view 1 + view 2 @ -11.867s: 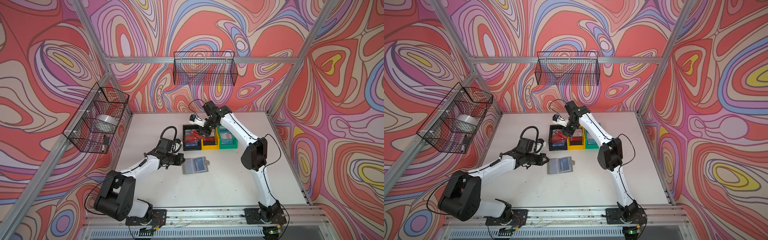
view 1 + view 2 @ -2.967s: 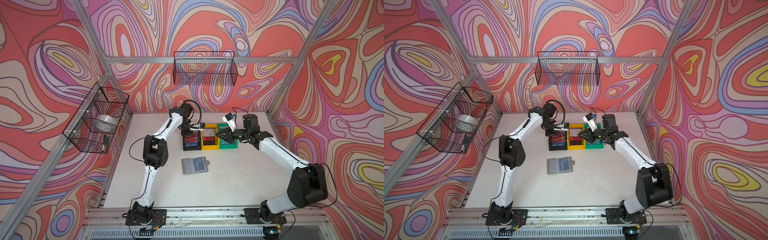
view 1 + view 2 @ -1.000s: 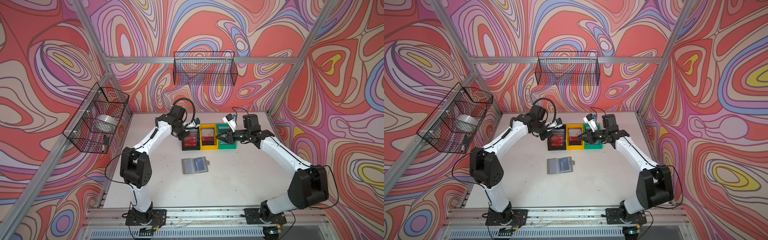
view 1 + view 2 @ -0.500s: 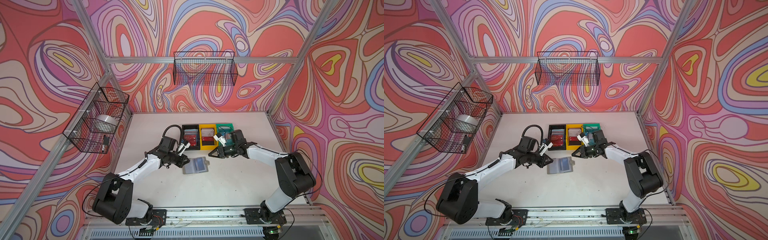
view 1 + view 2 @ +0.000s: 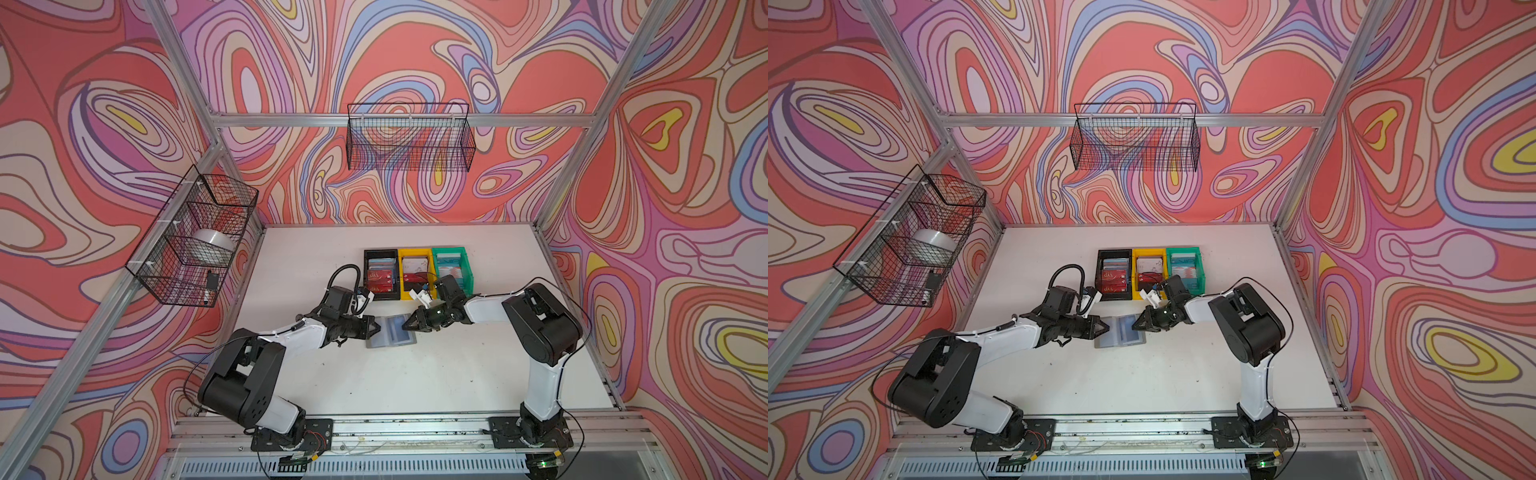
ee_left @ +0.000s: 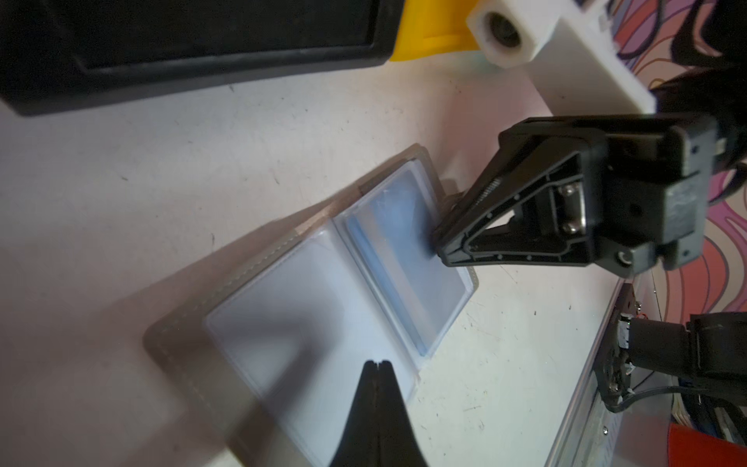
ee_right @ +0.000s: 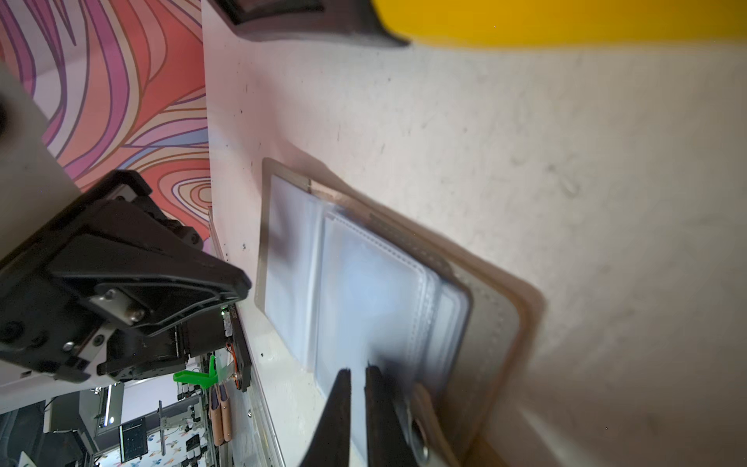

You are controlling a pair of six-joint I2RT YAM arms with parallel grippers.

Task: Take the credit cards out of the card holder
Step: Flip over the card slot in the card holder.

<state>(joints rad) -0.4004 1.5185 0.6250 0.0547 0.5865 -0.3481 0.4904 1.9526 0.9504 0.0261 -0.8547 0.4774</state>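
Two arms meet over the open card holder (image 5: 390, 334) in both top views. It lies flat on the white tabletop (image 5: 415, 382), in front of a row of three bins: black bin (image 5: 381, 253), yellow bin (image 5: 415, 252) and green bin (image 5: 449, 250). Red credit cards (image 5: 380, 280) lie in the black bin. The left gripper (image 5: 377, 328) points at the holder's left edge. The right gripper (image 5: 405, 326) points at its right half, over the far corner. The second top view shows the same: left gripper (image 5: 1106, 328), holder (image 5: 1121, 334), right gripper (image 5: 1134, 326).

The left wrist view shows the left gripper (image 6: 376, 366) with its jaws pressed together and nothing between them, its tip over a clear sleeve. A blue credit card (image 6: 404, 242) sits inside the other sleeve of the grey holder (image 6: 182, 335). The right gripper (image 6: 438, 246) has its tip at that sleeve's outer edge. Parts of the black bin (image 6: 202, 60) and the yellow bin (image 6: 428, 48) show beyond.

The right wrist view shows the right gripper (image 7: 357, 380) with only a slim gap between its jaws, over the clear sleeves, just beside the snap tab (image 7: 420, 436). I cannot tell whether it pinches the sleeve or the card. The left gripper (image 7: 238, 287) sits at the holder's (image 7: 485, 315) opposite edge.
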